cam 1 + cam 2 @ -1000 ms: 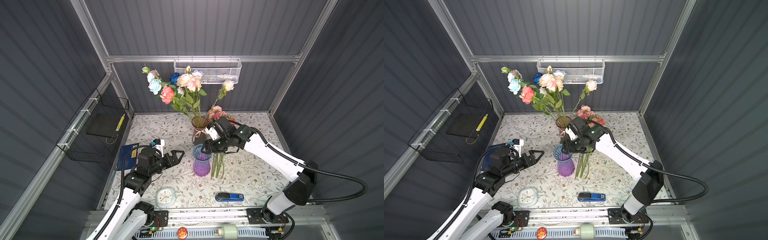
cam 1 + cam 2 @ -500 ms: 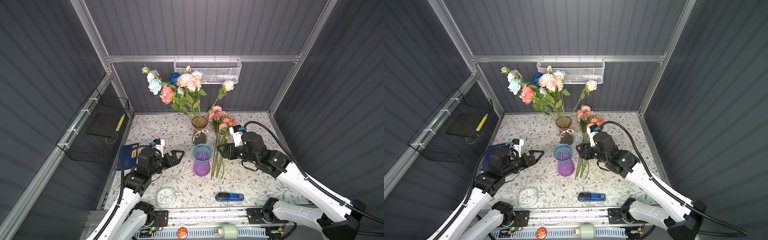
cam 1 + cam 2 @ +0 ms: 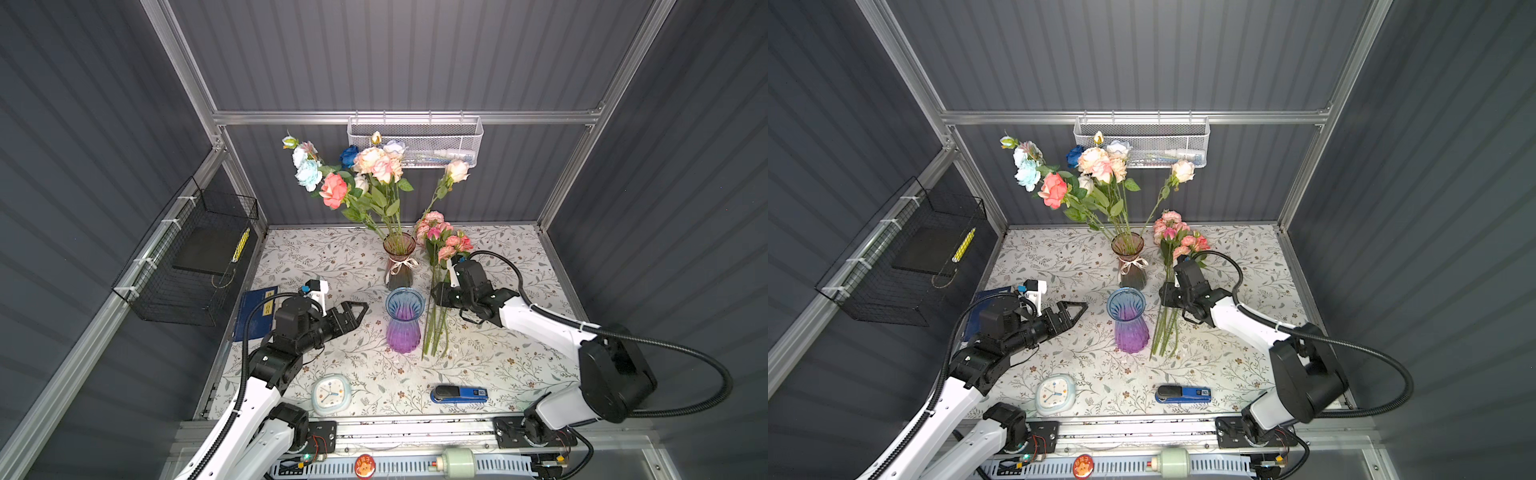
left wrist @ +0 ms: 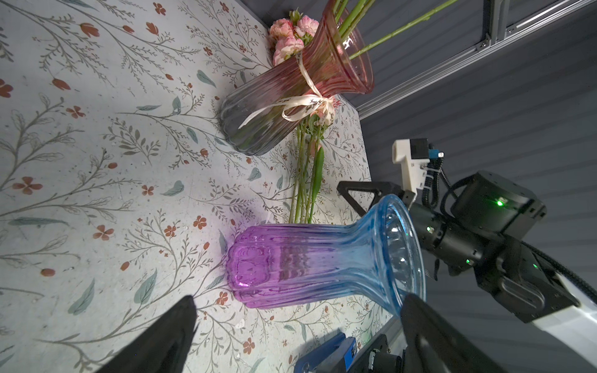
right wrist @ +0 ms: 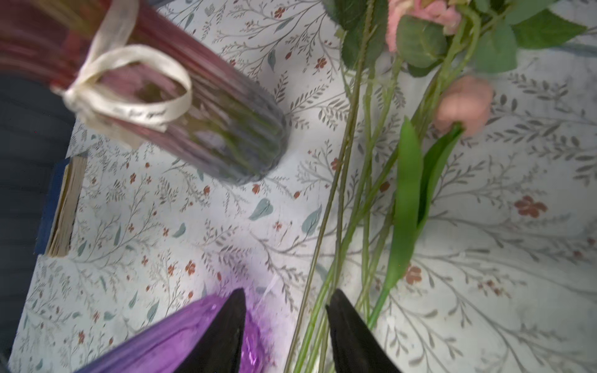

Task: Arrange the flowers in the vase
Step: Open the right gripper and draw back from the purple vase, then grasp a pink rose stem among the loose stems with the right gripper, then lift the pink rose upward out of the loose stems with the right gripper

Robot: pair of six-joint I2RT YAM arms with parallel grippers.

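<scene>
An empty blue-and-purple glass vase (image 3: 404, 320) (image 3: 1127, 322) stands mid-table. Behind it a pink-and-grey vase (image 3: 398, 270) with a cream ribbon holds tall flowers (image 3: 374, 166) in pink, peach, white and blue. A second bunch of small pink flowers (image 3: 440, 241) (image 3: 1177, 237) lies flat to the right of the empty vase, stem ends on the table. My right gripper (image 3: 435, 297) (image 5: 287, 292) is open around those green stems (image 5: 342, 226), which run between its fingers with a gap showing. My left gripper (image 3: 359, 313) (image 4: 298, 298) is wide open and empty, left of the empty vase.
A pale clock (image 3: 331, 392) and a blue-and-black stapler-like device (image 3: 459, 394) lie near the front edge. A blue book (image 3: 254, 311) lies at the left edge. A black wire basket (image 3: 195, 266) hangs on the left wall, a white mesh basket (image 3: 415, 141) on the back wall.
My right arm has changed its pose while its gripper stayed by the pink bunch's stems, and its jaws have narrowed around them. The left arm has not moved.
</scene>
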